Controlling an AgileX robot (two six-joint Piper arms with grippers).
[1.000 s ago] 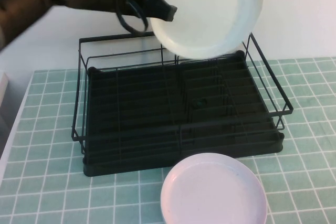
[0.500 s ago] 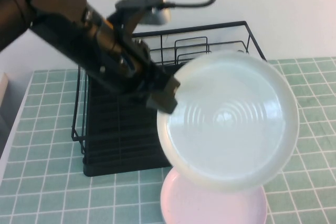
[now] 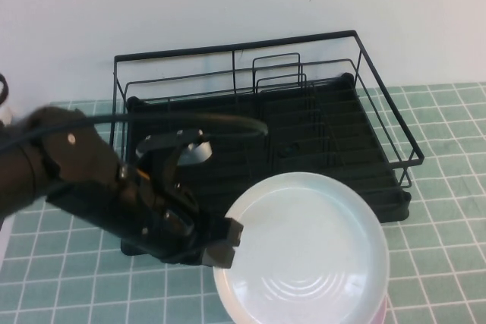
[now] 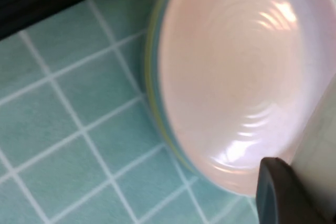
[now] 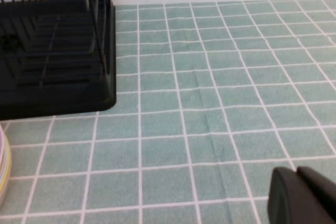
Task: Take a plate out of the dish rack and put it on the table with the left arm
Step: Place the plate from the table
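Observation:
My left gripper [image 3: 226,239] is shut on the near-left rim of the cream-white plate [image 3: 304,252]. It holds the plate nearly flat and low in front of the dish rack [image 3: 334,142], right over the pale pink plate [image 3: 386,310], of which only a sliver shows. I cannot tell whether the two plates touch. In the left wrist view the pink plate [image 4: 231,77] lies below on the green tiled table [image 4: 63,145], with one dark finger [image 4: 275,195] against the held plate's rim [image 4: 320,145]. My right gripper [image 5: 303,196] is shut and empty, low over the table at the right.
The black wire rack holds no plates; its upright dividers [image 3: 277,81] stand at the back. It also shows in the right wrist view [image 5: 52,66], with the pink plate's edge [image 5: 4,166] beside it. Bare tiles [image 5: 220,103] lie to the rack's right.
The left arm has swung the cream-white plate from high above the rack's back down and forward. It now sits flat and low over the pink plate.

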